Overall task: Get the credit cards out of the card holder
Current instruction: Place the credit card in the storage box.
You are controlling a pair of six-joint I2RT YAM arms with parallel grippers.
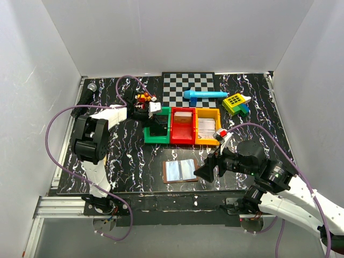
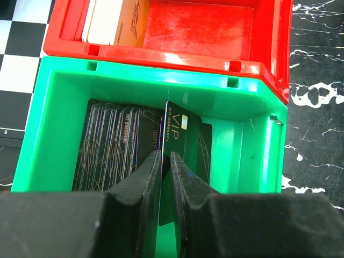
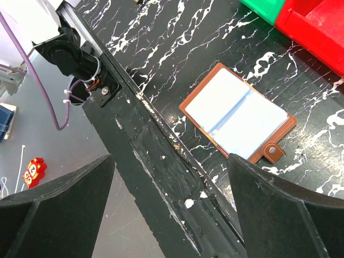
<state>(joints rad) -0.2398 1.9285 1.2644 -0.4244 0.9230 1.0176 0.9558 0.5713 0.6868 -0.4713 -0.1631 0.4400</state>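
The card holder point(image 1: 180, 171) point(image 3: 236, 115) lies open near the table's front edge, brown rim up and pale blue panels showing. My left gripper point(image 2: 165, 156) point(image 1: 156, 119) hangs over the green bin point(image 2: 134, 72). It is shut on a black credit card point(image 2: 183, 129) that stands on edge between the fingers. A row of other black cards leans on edge in the bin. My right gripper point(image 3: 171, 157) point(image 1: 203, 171) is wide open and holds nothing. It hovers over the table's front edge, just right of the card holder.
A red bin point(image 1: 183, 141) point(image 2: 161, 54) with pale cards point(image 2: 115, 21) and a yellow bin point(image 1: 208, 113) with white cards stand right of the green bin. Behind them are a chessboard point(image 1: 188, 86), a blue toy point(image 1: 204, 95), a yellow-green block point(image 1: 236, 103) and a small red figure point(image 1: 143, 98).
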